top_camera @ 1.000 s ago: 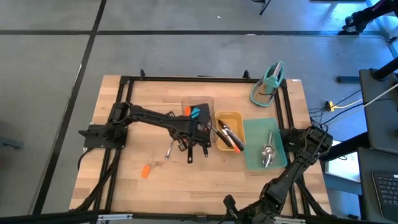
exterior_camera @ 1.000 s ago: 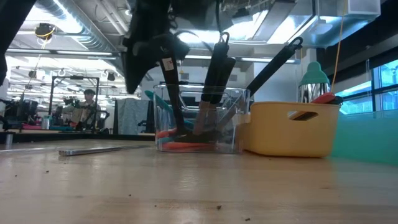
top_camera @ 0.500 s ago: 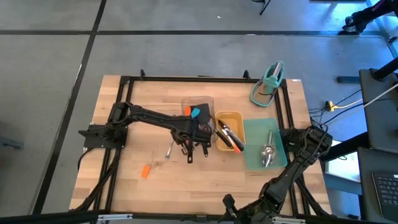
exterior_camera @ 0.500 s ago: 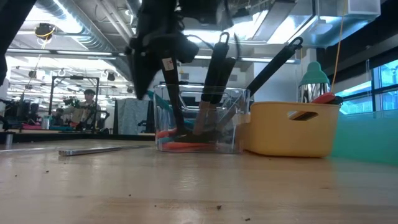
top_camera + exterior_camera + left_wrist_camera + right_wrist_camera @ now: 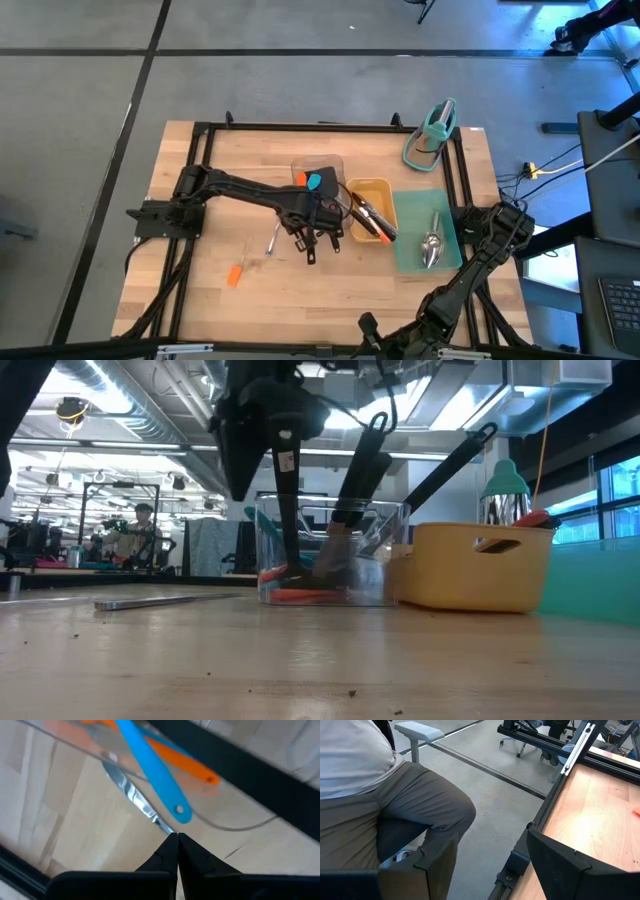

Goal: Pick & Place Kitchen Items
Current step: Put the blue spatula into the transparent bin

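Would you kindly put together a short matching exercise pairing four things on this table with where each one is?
Things:
1. steel spoon
2. blue spatula
3. tongs
4. small orange piece

Places:
A. bare wood, near the table's front left
B. clear tray
C. teal tray
D. yellow tray

Pairs: 1-C, 2-B, 3-D, 4-A

Wooden table point(image 5: 200, 290) carries clear tray point(image 5: 318, 168), yellow tray point(image 5: 372, 188), teal tray point(image 5: 412, 245), steel spoon point(image 5: 272, 243), orange piece point(image 5: 234, 276).
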Available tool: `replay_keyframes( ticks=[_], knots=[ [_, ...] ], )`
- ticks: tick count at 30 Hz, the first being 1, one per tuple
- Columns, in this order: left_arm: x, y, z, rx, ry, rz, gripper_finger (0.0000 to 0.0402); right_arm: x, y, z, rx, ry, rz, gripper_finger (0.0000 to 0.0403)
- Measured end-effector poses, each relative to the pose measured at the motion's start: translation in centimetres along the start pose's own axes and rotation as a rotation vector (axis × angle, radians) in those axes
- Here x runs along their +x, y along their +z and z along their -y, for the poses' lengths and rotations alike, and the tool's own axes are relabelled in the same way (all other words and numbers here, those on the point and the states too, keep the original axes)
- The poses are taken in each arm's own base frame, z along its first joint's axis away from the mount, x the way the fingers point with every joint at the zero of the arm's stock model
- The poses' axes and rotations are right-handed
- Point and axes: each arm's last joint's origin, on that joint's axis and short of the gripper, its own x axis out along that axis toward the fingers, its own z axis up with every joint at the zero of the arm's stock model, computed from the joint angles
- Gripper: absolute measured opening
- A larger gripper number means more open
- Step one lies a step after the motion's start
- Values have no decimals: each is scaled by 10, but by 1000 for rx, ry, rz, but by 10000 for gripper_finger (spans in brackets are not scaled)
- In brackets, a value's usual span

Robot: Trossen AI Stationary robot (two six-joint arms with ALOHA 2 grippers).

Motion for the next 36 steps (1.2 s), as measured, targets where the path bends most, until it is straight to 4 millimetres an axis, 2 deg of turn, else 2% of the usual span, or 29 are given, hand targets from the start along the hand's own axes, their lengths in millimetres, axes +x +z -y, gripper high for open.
replay_keyframes(
  ticks=[4, 13, 19, 36],
  knots=[
    [-7, 3, 0, -2, -14, 37, 2, 0, 0, 0, 1, -1, 1, 241],
    [-3, 2, -7, -36, 40, -1, 2, 0, 0, 0, 2, -1, 3, 241],
    [-1, 6, -2, -20, -37, 11, 2, 0, 0, 0, 2, 0, 3, 241],
    [-1, 7, 0, 9, -75, 7, 2, 0, 0, 0, 2, 0, 3, 240]
  ],
)
